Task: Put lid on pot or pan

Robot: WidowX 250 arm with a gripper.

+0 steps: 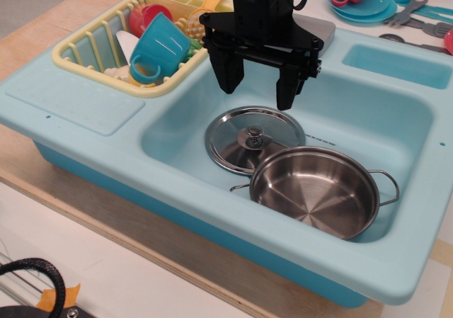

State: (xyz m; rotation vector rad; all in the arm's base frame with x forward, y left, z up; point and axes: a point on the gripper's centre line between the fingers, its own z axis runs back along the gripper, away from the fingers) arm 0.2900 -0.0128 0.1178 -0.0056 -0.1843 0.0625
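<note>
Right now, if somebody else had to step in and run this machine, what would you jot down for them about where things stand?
Gripper: open, empty, hanging above the sink basin just behind the lid.
Lid: lies knob-up on the floor of the blue sink; its front-right edge is hidden behind the pot.
Pot: sits upright and uncovered in the front right of the basin, nothing visible inside.
Done: nothing yet; the lid is not on the pot.
Left: lower onto the knob, grip it, lift the lid, carry it over the pot, set it on the rim and let go.
</note>
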